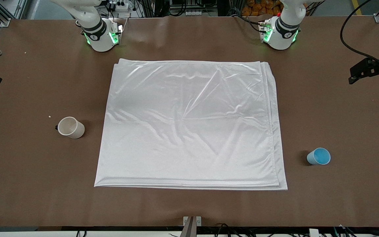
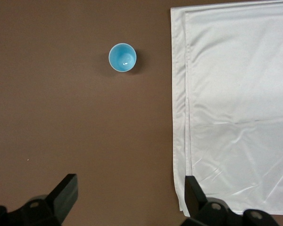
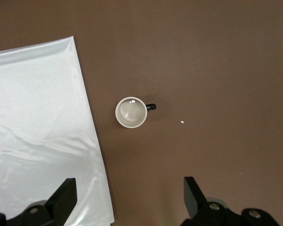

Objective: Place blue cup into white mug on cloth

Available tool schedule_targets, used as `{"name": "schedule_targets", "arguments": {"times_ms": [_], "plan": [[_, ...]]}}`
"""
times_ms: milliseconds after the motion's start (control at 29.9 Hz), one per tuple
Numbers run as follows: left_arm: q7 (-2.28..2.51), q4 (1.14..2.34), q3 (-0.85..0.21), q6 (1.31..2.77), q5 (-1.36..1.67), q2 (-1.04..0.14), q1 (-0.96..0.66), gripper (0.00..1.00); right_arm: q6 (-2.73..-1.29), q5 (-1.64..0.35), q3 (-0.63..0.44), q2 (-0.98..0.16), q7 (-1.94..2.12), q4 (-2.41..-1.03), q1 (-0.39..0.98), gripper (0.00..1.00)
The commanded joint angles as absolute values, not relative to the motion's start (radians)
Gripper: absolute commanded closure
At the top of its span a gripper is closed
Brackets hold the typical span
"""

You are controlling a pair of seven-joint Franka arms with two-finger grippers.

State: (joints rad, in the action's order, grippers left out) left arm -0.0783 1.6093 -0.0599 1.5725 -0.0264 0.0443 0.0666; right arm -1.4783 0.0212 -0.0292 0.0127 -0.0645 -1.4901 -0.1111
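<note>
Both cups sit off the cloth [image 1: 189, 125]: white mug [image 1: 71, 127] toward the right arm's end, blue cup [image 1: 319, 156] toward the left arm's. Left hand [image 2: 132, 197] and right hand [image 3: 129, 197] hang high, fingers spread; I'd bring the mug onto the cloth first, gripped by its rim.

The cloth [image 1: 191, 123] lies between the white mug [image 1: 71, 127] and the blue cup [image 1: 319, 156].

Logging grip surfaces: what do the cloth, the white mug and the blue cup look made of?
Cloth: thin satin-like fabric, with sheen and soft wrinkles. White mug: probably ceramic, matte cream with a black handle. Blue cup: likely plastic, smooth, a glint inside.
</note>
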Motion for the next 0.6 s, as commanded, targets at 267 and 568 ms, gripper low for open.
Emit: {"name": "schedule_targets", "arguments": {"times_ms": [267, 568], "plan": [[-0.066, 1.580, -0.060, 1.545, -0.009, 0.025, 0.072, 0.00, -1.485, 0.017, -0.023, 0.026, -0.055, -1.509, -0.124, 0.00], [-0.060, 1.539, -0.058, 1.545, -0.018, -0.093, 0.074, 0.00, -1.545, 0.017, -0.023, 0.038, -0.055, -1.571, -0.124, 0.00]]}}
